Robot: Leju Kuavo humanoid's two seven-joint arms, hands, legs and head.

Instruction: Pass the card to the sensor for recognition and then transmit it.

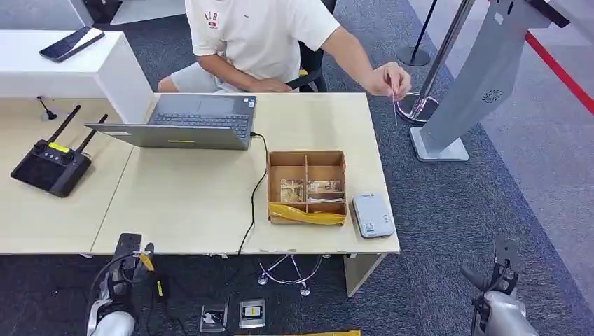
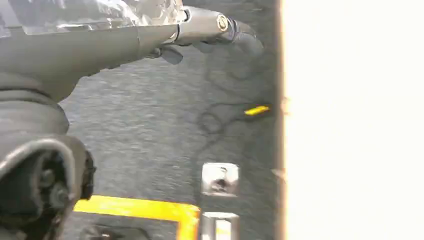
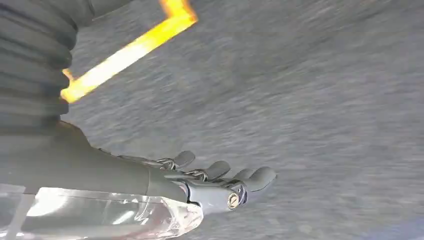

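Pale wood makes up the counter [image 1: 182, 203], and many things sit on it. Far to the left lies a black remote [image 1: 50, 166] with two thin sticks poking up. Next comes a grey laptop [image 1: 183, 122], opened, with a black cable [image 1: 253, 192] running from it over the front edge of the counter. A person in a white shirt [image 1: 256, 31] sits behind the laptop and reaches one hand [image 1: 391, 78] out to the right, past the end of the counter.

To the right of the laptop is a brown cardboard box [image 1: 307, 186] split into small parts. The cards [image 1: 308, 187] lie in the back parts of this box. Yellow tape [image 1: 308, 214] runs along its front side. Just beside the box, on its right, lies the small grey sensor [image 1: 372, 215], near the corner of the counter.

The left hand [image 1: 133, 262] hangs low in front of the counter, over the dark carpet. Its fingers [image 2: 235, 32] are spread a little and hold nothing. The right hand [image 1: 499, 269] hangs low too, well apart from the counter on the right. Its fingers [image 3: 220, 170] are loosely apart, with nothing in them. A grey stand [image 1: 466, 84] rises from the carpet on the far right.
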